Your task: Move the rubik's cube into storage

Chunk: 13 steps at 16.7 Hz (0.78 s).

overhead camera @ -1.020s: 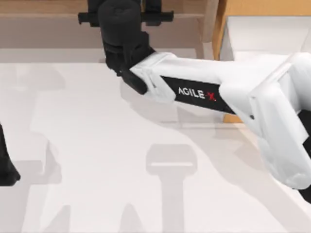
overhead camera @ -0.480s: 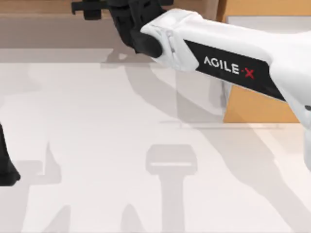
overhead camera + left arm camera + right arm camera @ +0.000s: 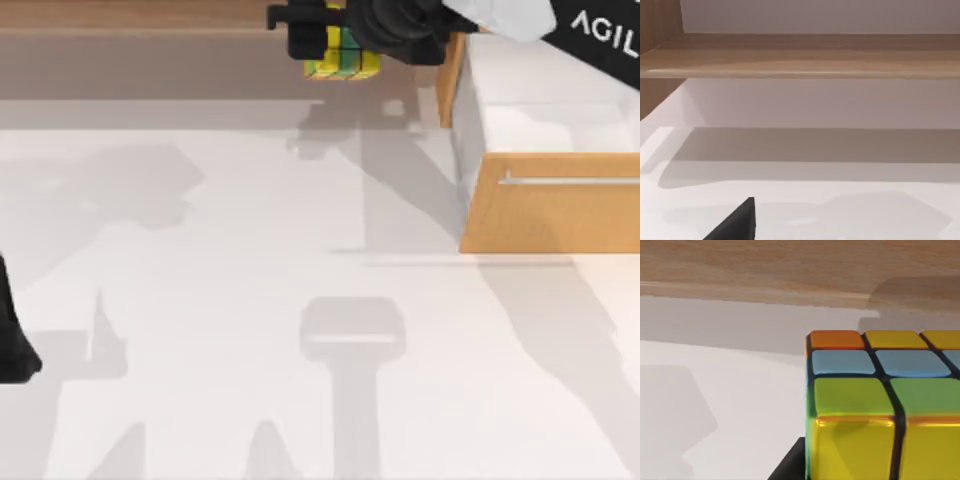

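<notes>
The rubik's cube (image 3: pixel 342 50) sits clamped in my right end effector (image 3: pixel 345 35) at the far edge of the top view, over the long brown shelf (image 3: pixel 130 15) and just to the left of the storage drawer (image 3: pixel 550 215). From above, its yellow and green squares show between the black fingers (image 3: pixel 300 20), one dark bar reaching out past the cube's left side. The right arm (image 3: pixel 590 30) enters from the top right corner, crossing above the drawer.

The right wrist view adds detail on the rubik's cube (image 3: pixel 880 405): an orange square at one corner, yellow beside it, a row of blue squares, then green and yellow faces with dark grid lines. Behind it lie the wooden shelf (image 3: pixel 765 265) and the white counter (image 3: pixel 715 405).

The drawer stands open at the right side of the counter (image 3: pixel 250 330); its white interior, orange-brown front and thin silver handle (image 3: pixel 570 181) are visible from above. The cube is outside it, beside its left wall.

My left arm (image 3: pixel 12 340) is parked at the left edge of the counter. I cannot tell the state of its end effector; the left wrist view carries a black tip (image 3: pixel 737 222), the shelf (image 3: pixel 805 55) and bare counter (image 3: pixel 840 210)
</notes>
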Motion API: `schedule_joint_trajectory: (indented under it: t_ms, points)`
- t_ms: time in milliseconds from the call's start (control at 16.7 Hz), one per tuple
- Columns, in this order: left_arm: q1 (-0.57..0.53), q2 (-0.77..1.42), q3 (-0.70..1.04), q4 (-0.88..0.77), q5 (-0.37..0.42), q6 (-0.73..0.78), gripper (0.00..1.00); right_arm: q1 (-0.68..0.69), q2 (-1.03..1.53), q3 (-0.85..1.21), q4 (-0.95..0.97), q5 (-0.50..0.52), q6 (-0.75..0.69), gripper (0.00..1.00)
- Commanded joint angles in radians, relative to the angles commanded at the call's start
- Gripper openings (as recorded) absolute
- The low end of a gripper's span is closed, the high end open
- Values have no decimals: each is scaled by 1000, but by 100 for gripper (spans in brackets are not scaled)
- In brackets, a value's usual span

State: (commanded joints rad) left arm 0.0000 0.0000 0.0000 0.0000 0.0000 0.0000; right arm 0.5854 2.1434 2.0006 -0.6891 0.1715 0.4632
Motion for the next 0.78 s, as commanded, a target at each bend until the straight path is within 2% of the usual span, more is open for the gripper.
schedule_joint_trajectory:
  t_ms: [420,780]
  points:
    - [0,0,0,0,0,0,100,-236,-34,95,-467,-145,-19,0]
    - [0,0,0,0,0,0,100,-396,85,202,-651,-174,-149,0]
